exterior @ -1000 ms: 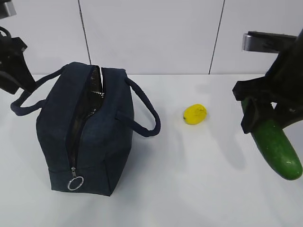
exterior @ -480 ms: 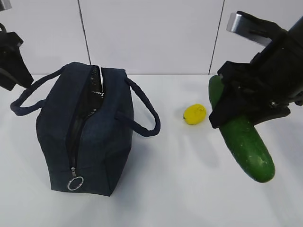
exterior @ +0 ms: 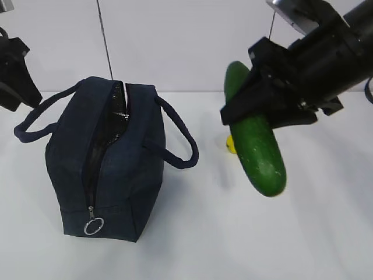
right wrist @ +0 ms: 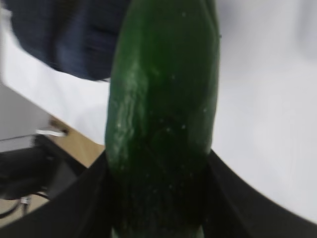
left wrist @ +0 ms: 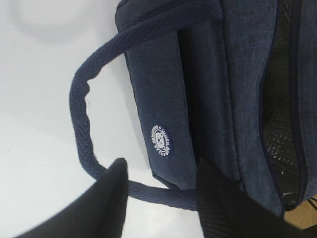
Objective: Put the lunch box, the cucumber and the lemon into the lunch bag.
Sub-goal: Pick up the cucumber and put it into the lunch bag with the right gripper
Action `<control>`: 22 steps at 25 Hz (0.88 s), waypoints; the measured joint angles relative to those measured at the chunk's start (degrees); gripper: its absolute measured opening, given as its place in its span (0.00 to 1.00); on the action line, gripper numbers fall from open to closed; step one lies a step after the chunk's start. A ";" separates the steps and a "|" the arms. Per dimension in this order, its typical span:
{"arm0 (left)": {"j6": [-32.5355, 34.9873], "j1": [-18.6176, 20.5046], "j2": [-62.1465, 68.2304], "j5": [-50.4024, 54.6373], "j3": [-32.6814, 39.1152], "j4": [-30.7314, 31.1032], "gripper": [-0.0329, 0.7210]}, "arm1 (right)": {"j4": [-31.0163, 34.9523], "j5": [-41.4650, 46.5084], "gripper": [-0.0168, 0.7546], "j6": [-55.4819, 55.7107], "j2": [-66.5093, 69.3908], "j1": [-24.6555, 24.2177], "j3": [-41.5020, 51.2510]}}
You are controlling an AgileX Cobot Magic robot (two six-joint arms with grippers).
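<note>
The dark navy lunch bag (exterior: 125, 175) stands on the left of the white table with its top zipper open. My right gripper (exterior: 262, 114) is shut on the dark green cucumber (exterior: 256, 146) and holds it tilted in the air, to the right of the bag. In the right wrist view the cucumber (right wrist: 163, 99) fills the space between the black fingers (right wrist: 84, 203). Only a sliver of the yellow lemon (exterior: 231, 144) shows behind the cucumber. My left gripper (left wrist: 161, 171) is open above the bag's left handle (left wrist: 79, 114), with nothing in it. The lunch box is out of view.
The bag's right handle (exterior: 180, 137) loops out toward the cucumber. A metal ring pull (exterior: 92, 226) hangs at the bag's near end. A white panelled wall (exterior: 186, 41) stands behind the table. Bare table (exterior: 245, 233) lies in front and to the right.
My right gripper has carried the cucumber up and to the left, toward the bag, so it now covers most of the lemon. The left gripper and the bag have stayed put.
</note>
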 joint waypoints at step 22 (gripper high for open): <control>0.00 0.00 0.00 0.00 0.00 -10.21 0.48 | 55.98 -10.40 0.45 -43.36 15.32 3.77 -0.74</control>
